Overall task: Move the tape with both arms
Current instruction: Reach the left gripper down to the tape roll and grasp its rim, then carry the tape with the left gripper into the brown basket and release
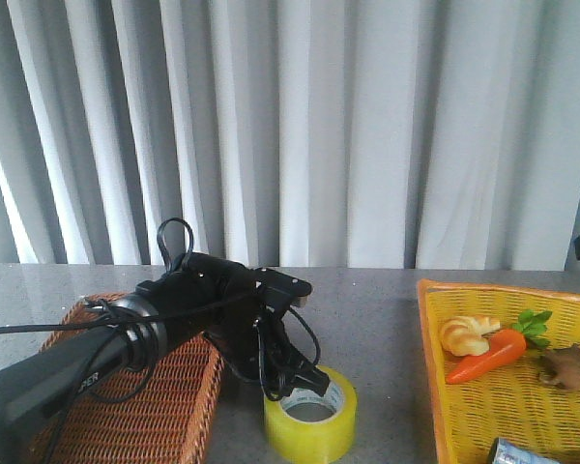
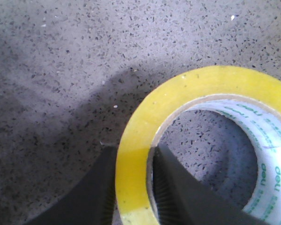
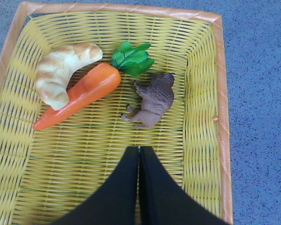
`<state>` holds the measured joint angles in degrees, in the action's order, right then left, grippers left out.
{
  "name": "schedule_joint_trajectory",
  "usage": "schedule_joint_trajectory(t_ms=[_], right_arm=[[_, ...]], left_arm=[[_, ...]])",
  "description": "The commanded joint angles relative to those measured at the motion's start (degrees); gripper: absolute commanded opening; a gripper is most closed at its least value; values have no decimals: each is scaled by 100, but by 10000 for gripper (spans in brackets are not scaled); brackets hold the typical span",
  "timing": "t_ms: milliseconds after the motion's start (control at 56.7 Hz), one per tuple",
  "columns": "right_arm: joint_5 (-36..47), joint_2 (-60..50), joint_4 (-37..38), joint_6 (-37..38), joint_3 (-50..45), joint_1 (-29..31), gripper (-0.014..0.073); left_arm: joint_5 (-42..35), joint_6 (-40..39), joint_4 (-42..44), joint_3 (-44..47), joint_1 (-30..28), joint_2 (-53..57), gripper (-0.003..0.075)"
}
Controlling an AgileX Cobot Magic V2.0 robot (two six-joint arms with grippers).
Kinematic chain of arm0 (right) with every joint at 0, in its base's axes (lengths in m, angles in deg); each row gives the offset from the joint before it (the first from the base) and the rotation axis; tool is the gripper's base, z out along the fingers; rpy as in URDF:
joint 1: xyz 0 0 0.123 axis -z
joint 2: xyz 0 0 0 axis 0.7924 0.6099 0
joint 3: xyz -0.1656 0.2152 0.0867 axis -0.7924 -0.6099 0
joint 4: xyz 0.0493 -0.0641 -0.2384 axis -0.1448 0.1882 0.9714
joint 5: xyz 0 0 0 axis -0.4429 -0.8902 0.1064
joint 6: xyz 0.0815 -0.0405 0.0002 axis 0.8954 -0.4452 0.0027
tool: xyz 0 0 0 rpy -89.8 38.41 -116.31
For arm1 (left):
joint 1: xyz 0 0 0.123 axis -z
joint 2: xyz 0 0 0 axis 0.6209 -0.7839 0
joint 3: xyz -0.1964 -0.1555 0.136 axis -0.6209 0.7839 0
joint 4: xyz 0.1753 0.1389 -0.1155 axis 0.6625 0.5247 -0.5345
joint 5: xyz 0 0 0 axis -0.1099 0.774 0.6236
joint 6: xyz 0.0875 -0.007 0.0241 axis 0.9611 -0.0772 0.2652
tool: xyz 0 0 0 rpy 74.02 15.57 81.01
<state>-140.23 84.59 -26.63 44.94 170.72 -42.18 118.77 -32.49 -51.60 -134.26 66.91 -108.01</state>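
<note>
1. Yellow tape [image 2: 210, 140] lies flat on the grey speckled table [image 2: 61, 70] with its open core facing up, so the roll's axis stands vertical and its wall stands upright between your left gripper's [image 2: 133, 187] fingers.
2. Your left gripper straddles that wall: one finger [image 2: 96, 192] outside the roll, the other inside the core, both pressed to the yellow band. You can treat it as clamped on the tape, though the roll rests on the table and is not yet lifted.
3. In the front view, the tape [image 1: 310, 415] sits directly under the left gripper [image 1: 295, 379], just beside the brown wicker basket [image 1: 174, 387].
4. Your right gripper [image 3: 139, 161] has its fingers pressed together on nothing, hanging over the yellow basket [image 3: 203, 93], with the croissant [image 3: 61, 72], carrot [image 3: 84, 91] and small brown animal figure [image 3: 154, 98] ahead of the fingertips.
5. The left arm is clearly nearer; the right is well apart from the tape. Next you would likely need to carry the roll to the brown basket with the left gripper itself.
</note>
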Motion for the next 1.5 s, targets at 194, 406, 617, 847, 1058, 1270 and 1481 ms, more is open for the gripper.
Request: schedule_joint_trajectory(t_ms=[194, 406, 617, 847, 1058, 1270, 1481], right_arm=[[246, -218, 38, -4, 144, 17, -8], [246, -218, 38, -4, 144, 17, -8], [254, -218, 38, -4, 144, 17, -8], [254, -218, 38, -4, 144, 17, -8], [254, -218, 38, -4, 144, 17, -8], [252, -218, 38, -9, 144, 17, -8], [252, -218, 38, -9, 144, 17, -8]], left_arm=[[-658, -41, -78, -188, 14, 695, -6], [-825, -28, 159, -188, 14, 1373, -6], [-676, -137, 837, -188, -229, 2122, -6], [-40, -192, 852, -188, -1225, 2575, -6], [453, -192, 714, -59, -1951, 2521, -5], [-336, -187, 676, 1115, -2007, 2516, -5], [-1292, -368, 676, 2329, -2007, 2474, 0]])
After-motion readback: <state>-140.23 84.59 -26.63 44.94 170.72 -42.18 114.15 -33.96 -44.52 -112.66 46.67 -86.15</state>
